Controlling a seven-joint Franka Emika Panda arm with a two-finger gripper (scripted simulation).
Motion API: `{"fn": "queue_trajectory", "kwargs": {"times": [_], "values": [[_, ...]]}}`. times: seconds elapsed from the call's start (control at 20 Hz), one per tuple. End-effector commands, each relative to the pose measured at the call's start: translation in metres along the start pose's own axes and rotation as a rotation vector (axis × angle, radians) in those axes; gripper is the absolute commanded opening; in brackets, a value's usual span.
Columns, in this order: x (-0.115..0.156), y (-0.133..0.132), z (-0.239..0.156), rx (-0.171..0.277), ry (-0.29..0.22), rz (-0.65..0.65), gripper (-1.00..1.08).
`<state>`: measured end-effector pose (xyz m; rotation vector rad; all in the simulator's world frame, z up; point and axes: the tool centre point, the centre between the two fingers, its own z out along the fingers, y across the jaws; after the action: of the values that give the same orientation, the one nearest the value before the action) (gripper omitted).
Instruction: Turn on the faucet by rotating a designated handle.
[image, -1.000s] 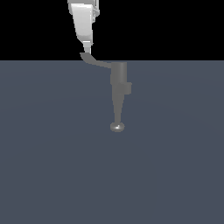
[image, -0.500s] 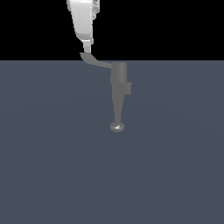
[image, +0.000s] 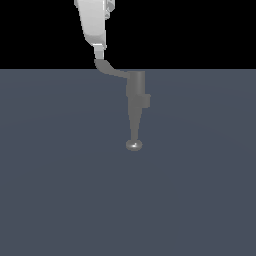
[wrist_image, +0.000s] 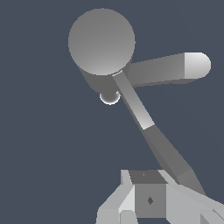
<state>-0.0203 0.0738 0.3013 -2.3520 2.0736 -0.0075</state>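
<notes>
The grey faucet (image: 136, 97) has a cylindrical body that tapers to a spout with a shiny tip (image: 134, 145). Its thin curved handle (image: 111, 70) sticks out from the body's top toward the exterior view's left. My gripper (image: 100, 53) comes down from above, and its narrow tip touches the handle's outer end. In the wrist view I see the faucet body's round top (wrist_image: 101, 41). The handle (wrist_image: 144, 122) runs from it to beside my gripper (wrist_image: 148, 194). The fingers look pressed together, and the handle lies beside them, not between them.
The faucet stands on a flat dark blue-grey surface (image: 60, 190). A thicker grey bar with a pale end (wrist_image: 175, 69) sticks out sideways from the body in the wrist view.
The arm above the handle has shifted very slightly. The handle has turned slightly, and the faucet body looks unchanged.
</notes>
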Motion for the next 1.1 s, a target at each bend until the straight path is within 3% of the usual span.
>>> {"fn": "queue_trajectory", "kwargs": {"times": [0.0, 0.2, 1.05], "values": [[0.000, 0.009, 0.002, -0.008, 0.000, 0.001, -1.00], [0.000, 0.010, 0.000, -0.001, 0.000, -0.001, -1.00], [0.047, 0.059, 0.001, -0.006, 0.000, 0.000, -1.00]]}}
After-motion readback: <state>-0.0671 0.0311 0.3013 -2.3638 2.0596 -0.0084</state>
